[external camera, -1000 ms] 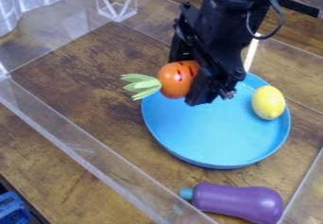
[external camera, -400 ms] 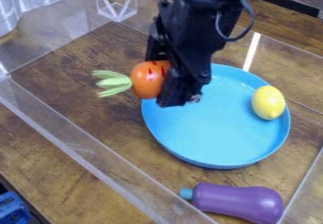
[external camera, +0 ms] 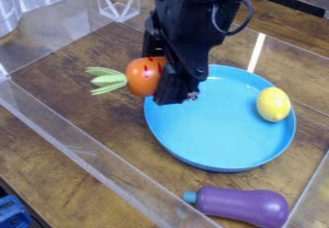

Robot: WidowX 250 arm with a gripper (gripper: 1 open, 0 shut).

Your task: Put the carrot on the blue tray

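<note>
The gripper (external camera: 162, 84) is clamping the carrot (external camera: 140, 76) and is holding it in the air, beside the left rim of the blue tray (external camera: 218, 138). The grasp looks done. Moving it over the tray, lowering and releasing are, I think, what is left.

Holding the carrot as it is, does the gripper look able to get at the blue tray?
Probably yes. The gripper, shut on the carrot, hangs at the left rim of the blue tray. The tray's middle is bare, and the lemon sits at its right side, out of the way.
</note>
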